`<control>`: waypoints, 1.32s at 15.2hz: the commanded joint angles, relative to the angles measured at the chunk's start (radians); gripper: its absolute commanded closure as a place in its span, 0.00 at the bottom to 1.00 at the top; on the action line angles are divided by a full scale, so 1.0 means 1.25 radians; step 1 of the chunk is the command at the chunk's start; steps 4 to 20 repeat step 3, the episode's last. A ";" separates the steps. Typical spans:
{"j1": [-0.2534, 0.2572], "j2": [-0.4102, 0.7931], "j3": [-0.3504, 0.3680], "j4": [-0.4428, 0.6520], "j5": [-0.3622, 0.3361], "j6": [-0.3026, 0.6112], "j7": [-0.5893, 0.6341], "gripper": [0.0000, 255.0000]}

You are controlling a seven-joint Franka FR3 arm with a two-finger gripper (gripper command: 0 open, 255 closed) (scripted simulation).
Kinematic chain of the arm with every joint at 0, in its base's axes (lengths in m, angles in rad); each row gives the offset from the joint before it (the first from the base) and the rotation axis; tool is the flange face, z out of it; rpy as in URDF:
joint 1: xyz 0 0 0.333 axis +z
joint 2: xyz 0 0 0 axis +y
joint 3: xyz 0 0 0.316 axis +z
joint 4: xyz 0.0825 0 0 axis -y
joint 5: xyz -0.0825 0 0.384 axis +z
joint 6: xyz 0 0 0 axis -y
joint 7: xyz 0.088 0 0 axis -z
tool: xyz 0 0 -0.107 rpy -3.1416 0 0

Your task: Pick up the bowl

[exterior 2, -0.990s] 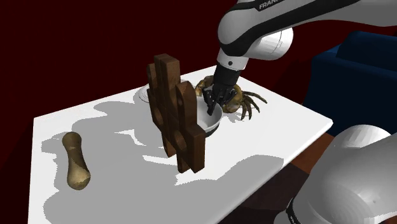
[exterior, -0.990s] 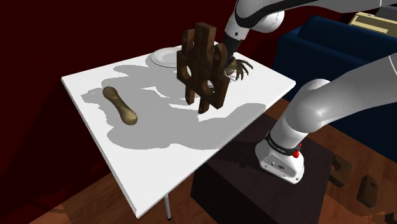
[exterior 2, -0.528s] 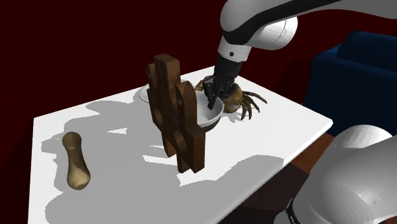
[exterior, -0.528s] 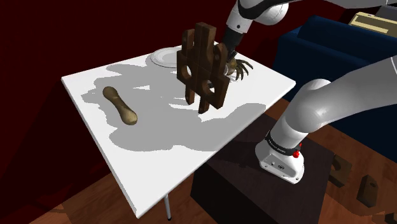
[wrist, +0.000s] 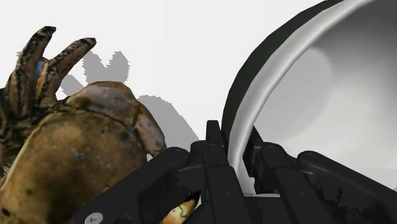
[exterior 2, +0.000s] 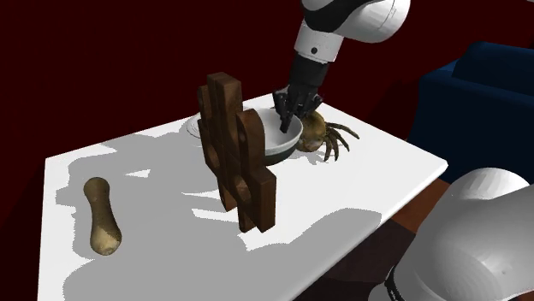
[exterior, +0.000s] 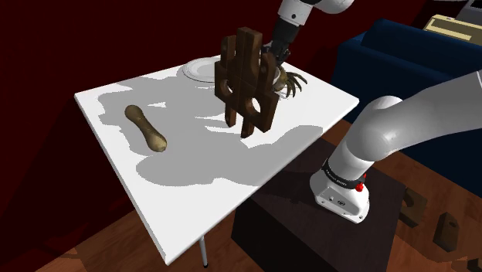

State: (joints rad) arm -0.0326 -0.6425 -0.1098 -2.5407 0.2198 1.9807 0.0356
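Shoulder view: arm point(exterior: 402, 131) is reaching over the white table point(exterior: 108, 104), its end passing behind a brown wooden frame point(exterior: 247, 85) standing upright; crab point(exterior: 292, 81) is lying just beyond the frame.

Second exterior view: bowl point(exterior 2: 278, 141), pale inside and dark outside, is hanging tilted from the pincer point(exterior 2: 285, 121), between frame and crab.

Wrist view: fingers point(wrist: 213, 178) are pinching the bowl's rim, one inside and one outside, nearly closed. Crab is sitting close beside.
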 commanded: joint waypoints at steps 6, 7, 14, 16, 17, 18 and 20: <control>0.000 -0.002 0.001 0.023 -0.002 -0.024 0.006 1.00; 0.000 -0.002 0.001 0.023 -0.002 -0.024 0.006 1.00; 0.000 -0.002 0.001 0.023 -0.002 -0.024 0.006 1.00; 0.000 -0.002 0.001 0.023 -0.002 -0.024 0.006 1.00; 0.000 -0.002 0.001 0.023 -0.002 -0.024 0.006 1.00; 0.000 -0.002 0.001 0.023 -0.002 -0.024 0.006 1.00; 0.000 -0.002 0.001 0.023 -0.002 -0.024 0.006 1.00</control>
